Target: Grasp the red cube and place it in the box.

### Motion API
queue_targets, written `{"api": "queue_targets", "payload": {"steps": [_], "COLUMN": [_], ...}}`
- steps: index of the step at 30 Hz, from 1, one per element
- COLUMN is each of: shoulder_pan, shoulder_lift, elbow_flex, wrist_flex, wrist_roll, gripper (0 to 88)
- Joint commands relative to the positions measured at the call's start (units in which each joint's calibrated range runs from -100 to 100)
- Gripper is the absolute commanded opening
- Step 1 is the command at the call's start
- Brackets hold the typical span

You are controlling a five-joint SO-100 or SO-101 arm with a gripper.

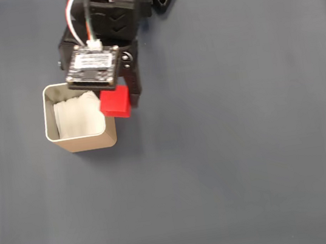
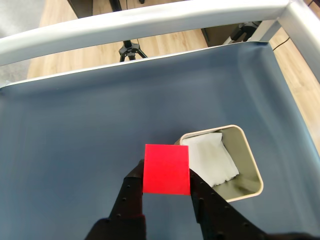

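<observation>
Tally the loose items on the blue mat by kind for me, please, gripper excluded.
Red cube: 1, held in the gripper beside the box rim.
Box: 1, tan tin.
White paper lining: 1, inside the box.
Total: 3

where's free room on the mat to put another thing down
In the fixed view the mat is bare right of the red cube and below the box. The upper left is crowded: the fingers hold the cube at the box's right rim.
</observation>
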Motion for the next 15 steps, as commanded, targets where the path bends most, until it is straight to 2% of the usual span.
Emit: {"api": "queue_targets", "payload": {"steps": [1,15], "shoulder_pan": [2.5,8.9], "shoulder_lift": [0.1,1.4], "elbow_flex": [-3.7,-4.4], "wrist_flex": [0.5,0.3], "wrist_roll": [0.8,2.1], "gripper": [6.1,5.5]}}
